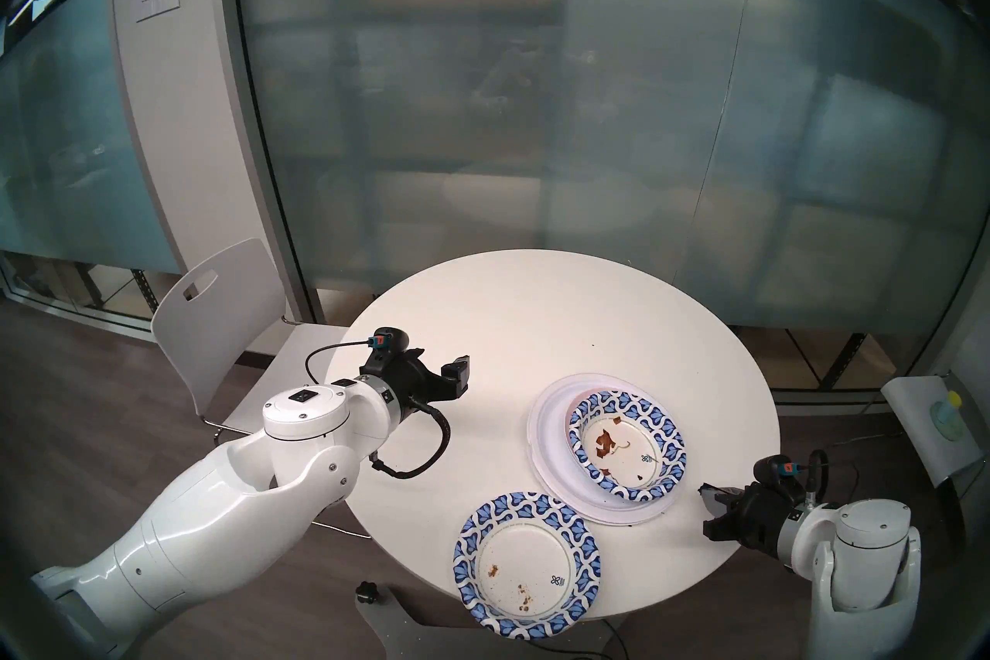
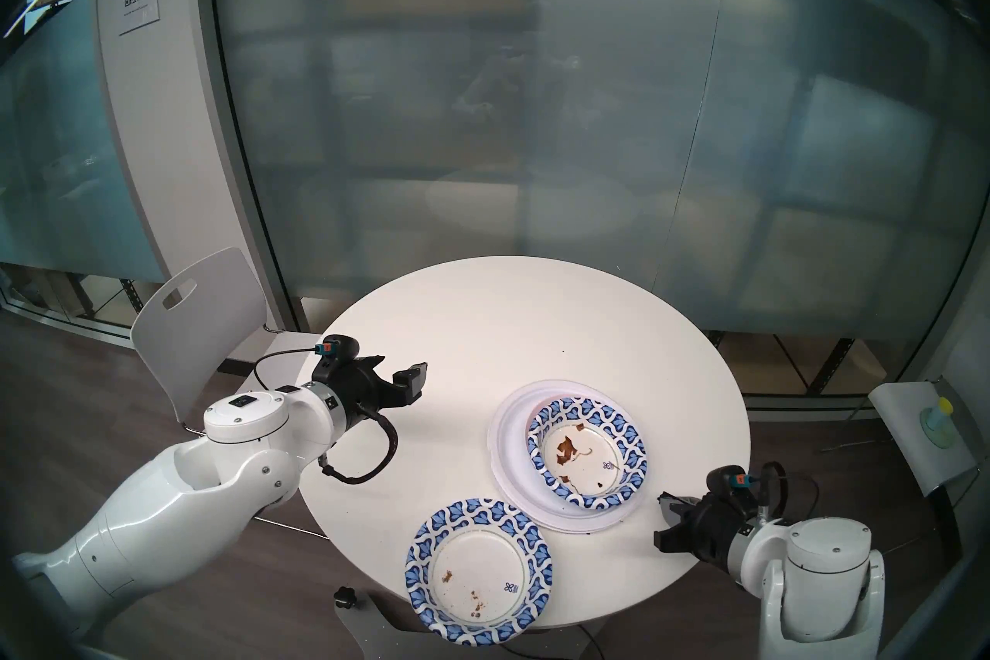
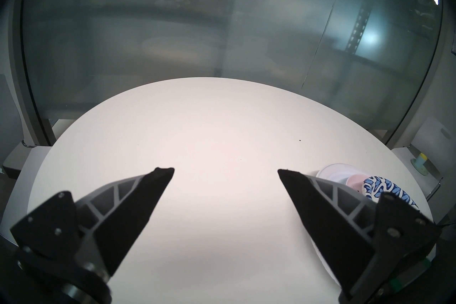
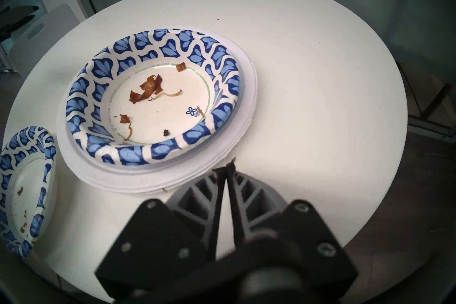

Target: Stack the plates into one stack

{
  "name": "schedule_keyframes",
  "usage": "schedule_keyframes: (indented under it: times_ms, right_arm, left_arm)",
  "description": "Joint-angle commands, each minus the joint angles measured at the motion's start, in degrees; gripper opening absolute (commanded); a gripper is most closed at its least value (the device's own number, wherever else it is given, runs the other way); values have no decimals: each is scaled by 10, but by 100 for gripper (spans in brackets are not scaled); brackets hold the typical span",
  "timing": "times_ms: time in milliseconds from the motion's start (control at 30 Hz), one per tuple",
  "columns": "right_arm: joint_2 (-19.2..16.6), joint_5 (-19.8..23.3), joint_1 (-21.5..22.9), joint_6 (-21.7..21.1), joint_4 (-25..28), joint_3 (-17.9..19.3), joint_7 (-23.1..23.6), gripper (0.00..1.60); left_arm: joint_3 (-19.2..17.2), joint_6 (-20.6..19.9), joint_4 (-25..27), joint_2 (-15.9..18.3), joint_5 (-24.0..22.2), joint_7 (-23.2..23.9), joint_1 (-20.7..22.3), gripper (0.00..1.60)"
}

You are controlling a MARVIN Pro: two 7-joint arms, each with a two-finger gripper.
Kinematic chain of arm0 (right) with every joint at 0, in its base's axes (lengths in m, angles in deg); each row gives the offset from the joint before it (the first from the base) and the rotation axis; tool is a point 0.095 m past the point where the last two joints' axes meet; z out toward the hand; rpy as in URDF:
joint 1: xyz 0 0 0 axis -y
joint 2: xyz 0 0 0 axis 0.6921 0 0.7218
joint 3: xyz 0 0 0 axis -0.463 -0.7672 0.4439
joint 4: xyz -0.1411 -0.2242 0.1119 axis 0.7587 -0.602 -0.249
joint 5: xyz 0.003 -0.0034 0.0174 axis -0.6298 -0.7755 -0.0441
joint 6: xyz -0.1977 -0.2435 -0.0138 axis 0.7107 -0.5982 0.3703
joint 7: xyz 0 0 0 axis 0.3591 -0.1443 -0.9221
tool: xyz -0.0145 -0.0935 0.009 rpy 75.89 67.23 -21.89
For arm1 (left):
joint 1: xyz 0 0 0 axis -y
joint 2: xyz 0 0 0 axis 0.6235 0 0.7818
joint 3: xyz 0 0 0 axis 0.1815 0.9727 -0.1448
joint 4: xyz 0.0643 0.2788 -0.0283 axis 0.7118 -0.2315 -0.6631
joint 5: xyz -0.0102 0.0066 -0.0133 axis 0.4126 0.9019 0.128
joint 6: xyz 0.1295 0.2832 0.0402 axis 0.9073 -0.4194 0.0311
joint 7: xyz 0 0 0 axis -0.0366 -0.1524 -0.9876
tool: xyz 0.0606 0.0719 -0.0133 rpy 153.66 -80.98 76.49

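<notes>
You have the stack (image 1: pixel 546 428) at the table's (image 1: pixel 509 311) right with a patterned bowl (image 4: pixel 153 96) on top; the other patterned plate (image 1: pixel 527 570) lies apart at the near edge; your left gripper (image 3: pixel 225 172) gapes wide, empty; your right gripper (image 4: pixel 225 167) is pinched closed on nothing

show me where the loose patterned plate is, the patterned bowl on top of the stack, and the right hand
loose patterned plate (image 1: pixel 522 565): head left view, white centre.
patterned bowl (image 4: pixel 158 101): right wrist view, its inner floor.
right hand (image 4: pixel 225 169): right wrist view, at the closed fingertips.
</notes>
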Motion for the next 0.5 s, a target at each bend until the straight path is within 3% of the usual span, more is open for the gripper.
schedule_keyframes:
  times_ms: [0, 233, 467]
  right_arm:
    - [38, 4, -46, 42, 18, -8, -6, 52]
    - [37, -1, -25, 59, -12, -18, -14, 52]
    - [22, -7, 11, 50, -38, -33, -19, 51]
  left_arm:
    - [-2, 4, 14, -2, 1, -2, 0, 160]
    - [-7, 4, 17, 0, 0, -6, -5, 160]
    - [-19, 6, 19, 6, -4, -5, -12, 160]
